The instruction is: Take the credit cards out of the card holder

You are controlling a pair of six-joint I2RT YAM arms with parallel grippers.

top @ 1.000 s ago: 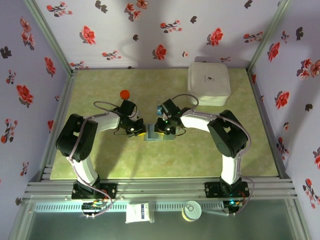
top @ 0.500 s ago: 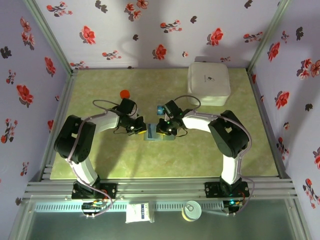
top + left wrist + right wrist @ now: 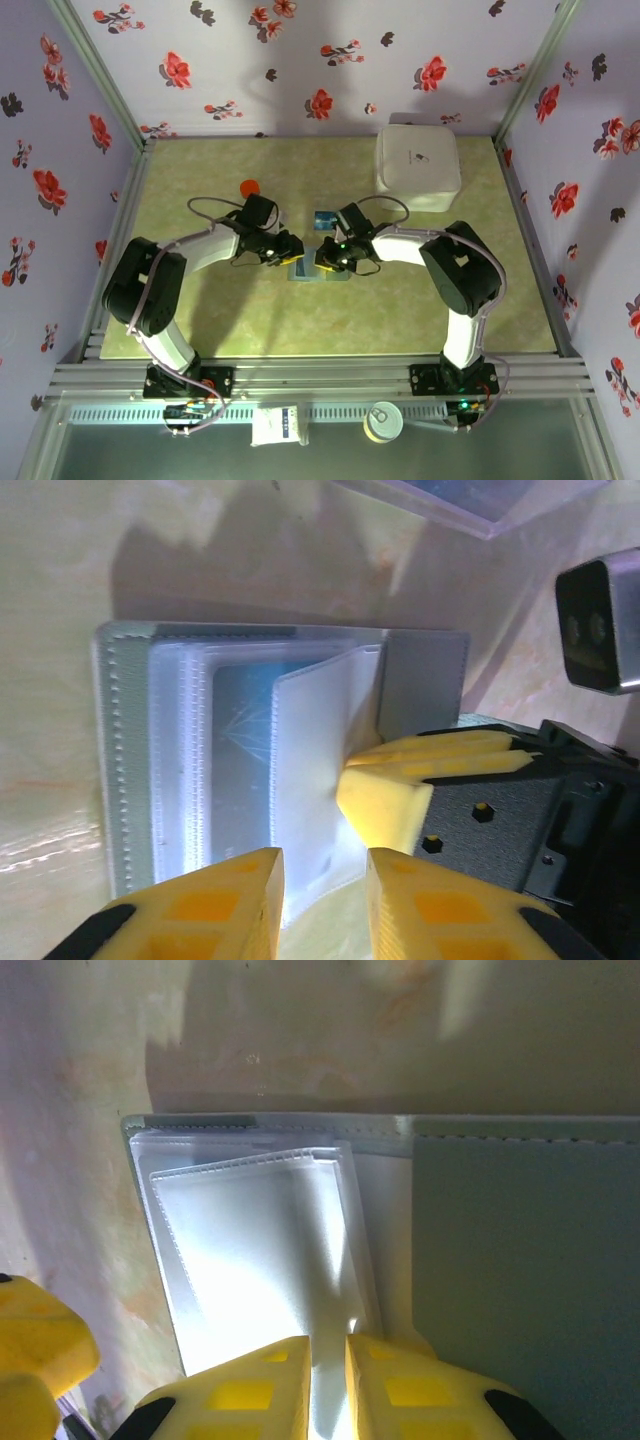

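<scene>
The card holder (image 3: 520, 1260) lies open on the worktop (image 3: 400, 310). The right claw (image 3: 328, 1355) pinches its clear sleeve (image 3: 250, 1250); the left claw (image 3: 322, 880) stands slightly open beside it, a blue card (image 3: 245, 720) tucked inside

Seen from above, the card holder (image 3: 300, 272) near the middle of the table (image 3: 200, 320) is only partly covered by the left gripper (image 3: 294, 254) and right gripper (image 3: 322, 258) standing apart over it, and their jaws are too small to read there. Toward the table's far left, a small red thing (image 3: 249, 186) is partly hidden behind the left arm (image 3: 215, 243); its kind is unclear.

In the left wrist view a blue card (image 3: 243, 718) lies blurred behind clear sleeves (image 3: 180, 730), its print unreadable. A clear plastic piece (image 3: 480, 500) is cut off by the top edge.

In the right wrist view the card holder's grey panel (image 3: 520, 1260) runs off the right and bottom edges. One of the clear sleeves goes out of sight between the right gripper's pinching fingers (image 3: 410, 1390).
</scene>
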